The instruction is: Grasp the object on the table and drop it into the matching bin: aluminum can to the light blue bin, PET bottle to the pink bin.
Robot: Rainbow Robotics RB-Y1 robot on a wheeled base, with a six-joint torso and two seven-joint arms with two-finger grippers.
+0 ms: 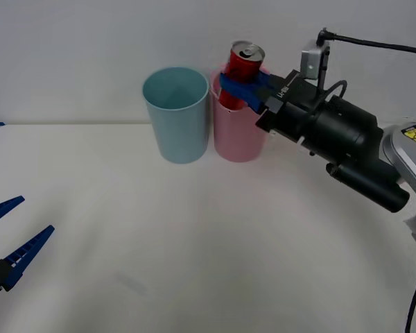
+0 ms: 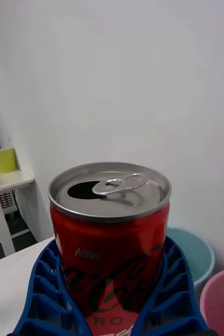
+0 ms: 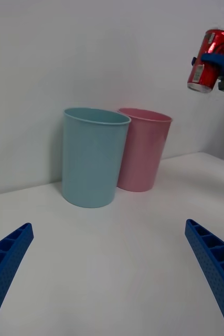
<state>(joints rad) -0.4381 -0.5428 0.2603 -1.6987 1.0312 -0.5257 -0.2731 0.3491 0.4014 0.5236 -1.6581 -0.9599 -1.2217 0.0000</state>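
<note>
So the right tool (image 1: 244, 89) has its blue ribbed fingers (image 2: 49, 294) clamped around the lower half of the aluminum can (image 1: 244, 66), one on each side. It's gripping low on the body, which leaves the silver top and pull tab clear and keeps the can pretty much upright. My guess is that's deliberate, so it drops straight instead of tumbling.

The can is well up off the tabletop (image 1: 194, 243), carried higher than both bin rims, so it shouldn't clip an edge on the way across. In the front view it sits over the pink bin (image 1: 237, 135), or maybe a bit behind it, hard to say for depth. The left wrist view puts it high and off to the pink side too.

That's the catch though: a can belongs in the light blue bin (image 1: 177, 114), which stands right beside the pink one, touching or nearly touching. So I'd say the carry isn't done, and it needs to shift further toward the robot's left before letting go. With the rims that close, releasing early could land it in the wrong bin or bounce it off the shared edge.

The left tool (image 1: 10, 243) is parked low at the near left of the tabletop, fingers spread wide, holding nothing.
</note>
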